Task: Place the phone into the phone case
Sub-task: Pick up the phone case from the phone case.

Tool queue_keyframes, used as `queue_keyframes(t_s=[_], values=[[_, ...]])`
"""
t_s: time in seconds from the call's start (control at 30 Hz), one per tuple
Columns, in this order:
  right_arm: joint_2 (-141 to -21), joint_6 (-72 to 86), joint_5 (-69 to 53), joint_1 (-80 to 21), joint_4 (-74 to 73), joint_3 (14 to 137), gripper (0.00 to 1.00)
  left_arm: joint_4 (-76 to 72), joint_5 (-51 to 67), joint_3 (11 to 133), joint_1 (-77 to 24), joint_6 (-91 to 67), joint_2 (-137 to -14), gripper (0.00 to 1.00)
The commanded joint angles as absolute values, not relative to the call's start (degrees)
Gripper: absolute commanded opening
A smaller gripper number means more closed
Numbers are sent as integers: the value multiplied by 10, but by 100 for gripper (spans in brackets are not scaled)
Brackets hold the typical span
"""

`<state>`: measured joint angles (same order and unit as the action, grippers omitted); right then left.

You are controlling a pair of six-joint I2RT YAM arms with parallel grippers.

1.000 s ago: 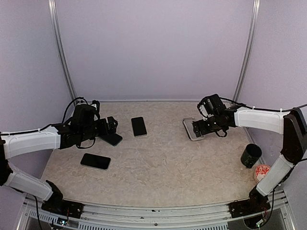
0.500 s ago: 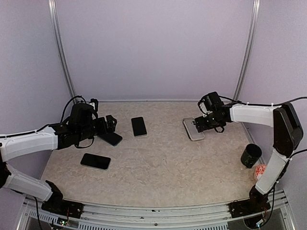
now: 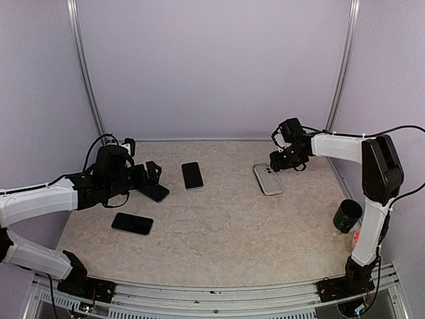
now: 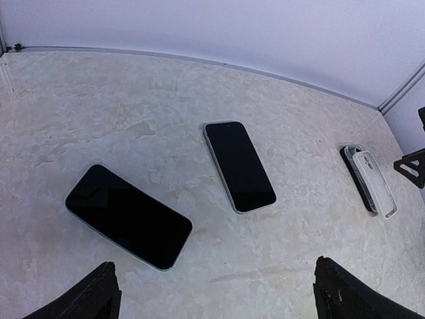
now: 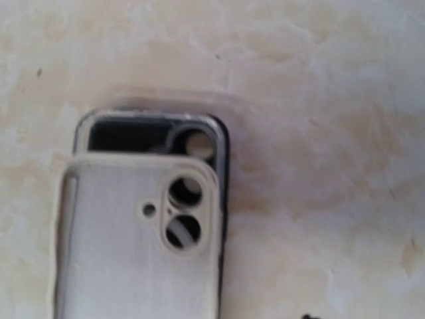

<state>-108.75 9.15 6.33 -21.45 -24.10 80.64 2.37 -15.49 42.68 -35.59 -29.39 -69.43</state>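
Matt translucent plastic phone case [image 5: 133, 252]

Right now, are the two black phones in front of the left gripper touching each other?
Apart. The left wrist view shows the nearer black phone and the farther black phone with a strip of bare table between them.

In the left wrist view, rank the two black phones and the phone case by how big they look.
1. near-left black phone
2. centre black phone
3. phone case
The case lies farthest from the camera, so its true size is unsure.
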Motion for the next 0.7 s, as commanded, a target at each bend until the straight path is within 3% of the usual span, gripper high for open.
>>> queue_keyframes(t_s=[0.0,0.17,0.4,0.67], values=[[-1124,79,51,-209,-277,849,54,26,-162,413,-362,-298,-679,99],[-1152,76,66,-208,-282,869,53,28,-166,403,-363,-298,-670,99],[-1190,69,66,-201,-293,898,38,26,-167,395,-364,-300,-666,99],[-1209,68,60,-192,-292,911,33,25,-166,390,-366,-303,-666,99]])
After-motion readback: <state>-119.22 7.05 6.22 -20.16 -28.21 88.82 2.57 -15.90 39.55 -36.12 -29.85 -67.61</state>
